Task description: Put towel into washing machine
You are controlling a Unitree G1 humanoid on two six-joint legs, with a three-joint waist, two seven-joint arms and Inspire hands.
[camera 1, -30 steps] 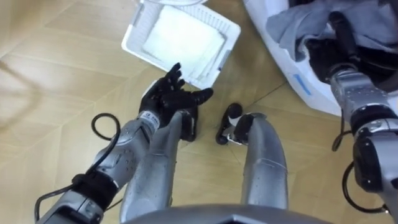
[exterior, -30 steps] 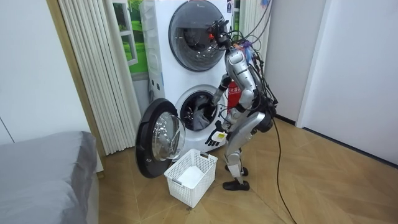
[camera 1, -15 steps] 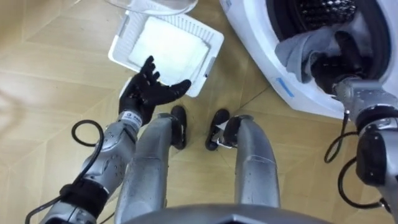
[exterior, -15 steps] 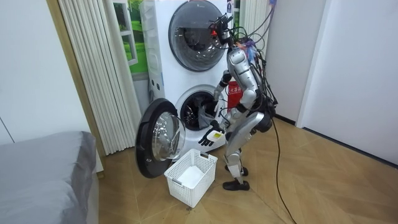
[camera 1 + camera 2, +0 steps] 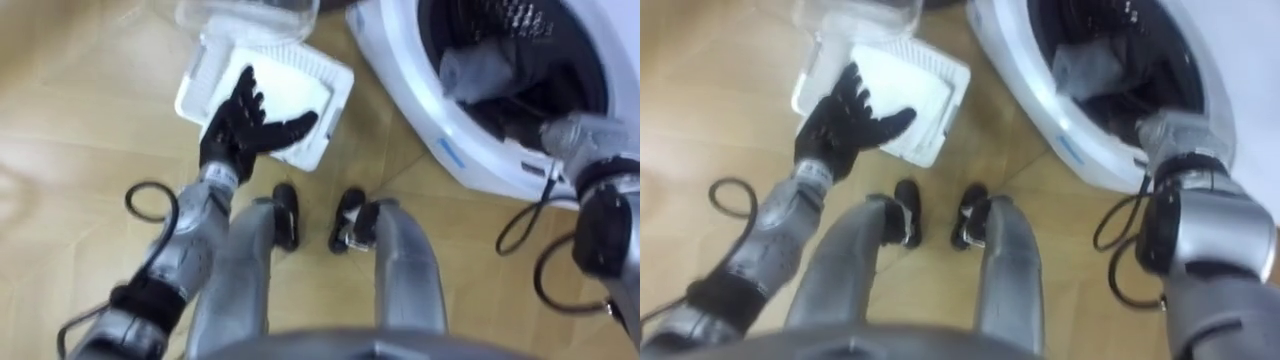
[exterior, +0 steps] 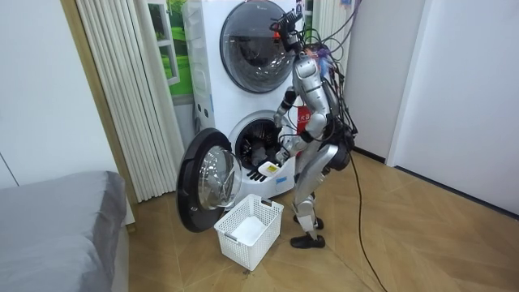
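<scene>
Grey towel point(image 5: 468, 72) lies inside the washing machine point(image 5: 470, 172) drum, my right hand point(image 5: 550, 118) at its mouth, grasp impossible to read; left hand point(image 5: 240, 125) spread wide out front. I'd push the cloth deep, clear of the rim

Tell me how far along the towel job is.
Done: the towel lies inside the washer. In hand: the right arm reaches in beside it; the left hand hangs open above the basket. Left: withdraw the arm and, probably, shut the door.
</scene>
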